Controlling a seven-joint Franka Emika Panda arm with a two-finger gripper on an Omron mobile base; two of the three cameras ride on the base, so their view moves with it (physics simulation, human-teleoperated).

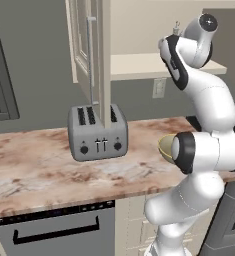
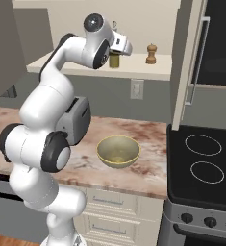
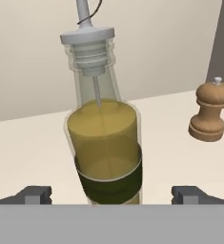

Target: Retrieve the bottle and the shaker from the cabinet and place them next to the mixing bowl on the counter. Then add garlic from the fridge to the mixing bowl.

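On the open cabinet's shelf (image 2: 138,68) stands a clear bottle (image 3: 104,143) of yellow oil with a grey pour spout and a dark label, upright (image 2: 115,60). My gripper (image 3: 112,194) is open, one fingertip on each side of the bottle's lower body with a gap on both sides. From the right base camera, the hand (image 2: 120,47) is up at the shelf, right in front of the bottle. To the bottle's right is a brown wooden shaker (image 3: 208,112), also upright (image 2: 151,54). A yellowish mixing bowl (image 2: 118,151) sits on the marble counter below, partly behind my arm (image 1: 164,145).
A grey toaster (image 1: 97,132) stands on the counter left of the bowl. The cabinet doors hang open (image 1: 89,45) (image 2: 191,57) on both sides of the shelf. A black stove (image 2: 206,163) borders the counter on the right, and a dishwasher (image 1: 54,230) sits under it.
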